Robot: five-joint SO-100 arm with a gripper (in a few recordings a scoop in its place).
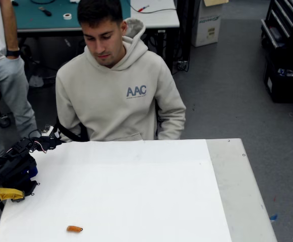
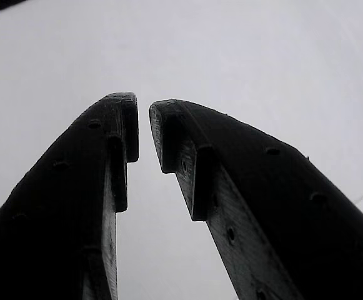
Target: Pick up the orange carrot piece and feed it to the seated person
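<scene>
two tool point(image 2: 144, 128) fingers nearly closed, a narrow gap between, gripping nothing.

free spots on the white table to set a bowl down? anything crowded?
Most of the white table is bare: the whole middle and the right side up to its grey strip. The carrot piece lies alone near the bottom edge. Crowded only at the left edge: robot arm, yellow clamp.

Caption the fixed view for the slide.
Carrot piece lies at the white table's near edge; black arm folded at left, person in beige hoodie seated behind.
</scene>
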